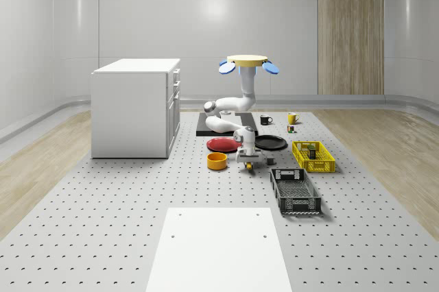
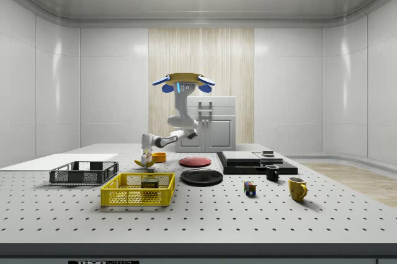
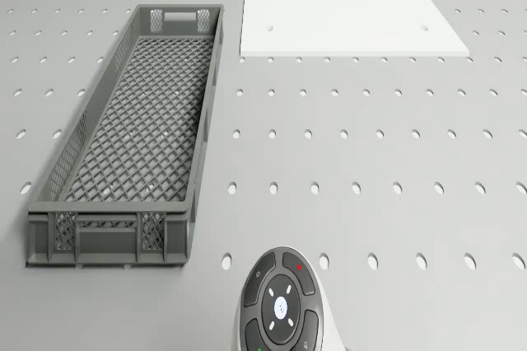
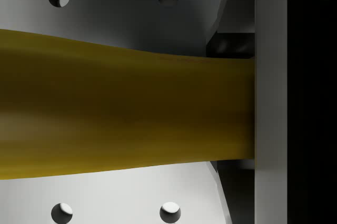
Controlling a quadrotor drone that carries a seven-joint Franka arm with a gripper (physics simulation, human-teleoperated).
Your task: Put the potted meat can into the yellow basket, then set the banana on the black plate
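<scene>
Can (image 1: 311, 151) already in yellow basket (image 1: 322, 166), so banana step: drone (image 1: 248, 61) hovers over table, gripper (image 1: 249, 162) clenched on banana (image 4: 121, 116) at tabletop; next needs lift, carry to black plate (image 1: 271, 142) at 1 o'clock.

Drone (image 1: 248, 61) aloft, arm folded low, gripper (image 1: 248, 164) at table level, fingers clamped on something.

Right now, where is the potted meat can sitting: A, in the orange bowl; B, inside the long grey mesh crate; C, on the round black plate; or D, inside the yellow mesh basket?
D: the side view shows the dark potted meat can inside the yellow mesh basket, and the whole-scene view shows it there as well, while the gripper is down at the yellow banana.
</scene>
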